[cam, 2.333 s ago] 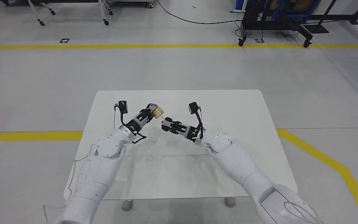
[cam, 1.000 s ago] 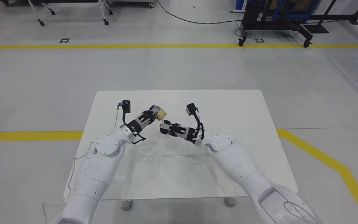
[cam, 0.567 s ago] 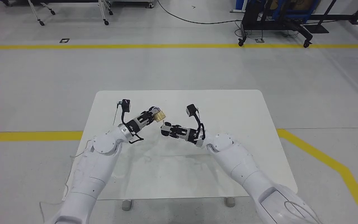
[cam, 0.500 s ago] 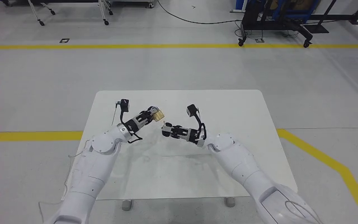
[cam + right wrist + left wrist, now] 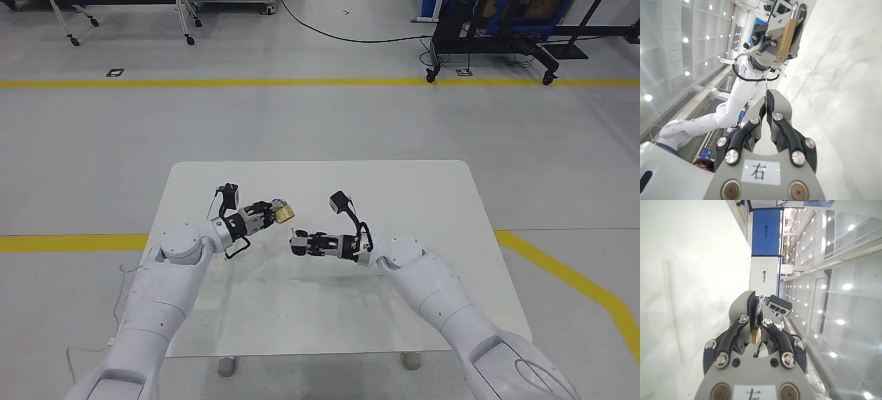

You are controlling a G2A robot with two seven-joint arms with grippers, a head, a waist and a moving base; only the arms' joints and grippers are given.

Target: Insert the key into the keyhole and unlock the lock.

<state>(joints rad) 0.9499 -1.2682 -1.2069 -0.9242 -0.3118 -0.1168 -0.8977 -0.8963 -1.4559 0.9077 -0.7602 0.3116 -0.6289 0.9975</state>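
Note:
A brass padlock (image 5: 284, 210) with a silver shackle hangs above the white table (image 5: 420, 190), clamped in my left gripper (image 5: 270, 212). In the left wrist view the fingers (image 5: 743, 306) press on the shackle (image 5: 760, 306) while the brass body (image 5: 755, 336) lies toward the palm. My right gripper (image 5: 299, 244) sits a short way nearer the robot, shut on a thin metal key (image 5: 765, 89) seen edge-on between its pads. From the right wrist view the padlock (image 5: 786, 41) and left gripper (image 5: 791, 28) lie ahead of the key tip, with a gap between them.
The table's surface (image 5: 838, 75) is bare white under both grippers. Yellow floor lines (image 5: 300, 82) and wheeled frames (image 5: 490, 40) lie well beyond the table's far edge.
The right gripper with the key has drawn back toward the robot, widening the gap to the padlock. The left arm's elbow swung outward and the padlock shifted slightly nearer.

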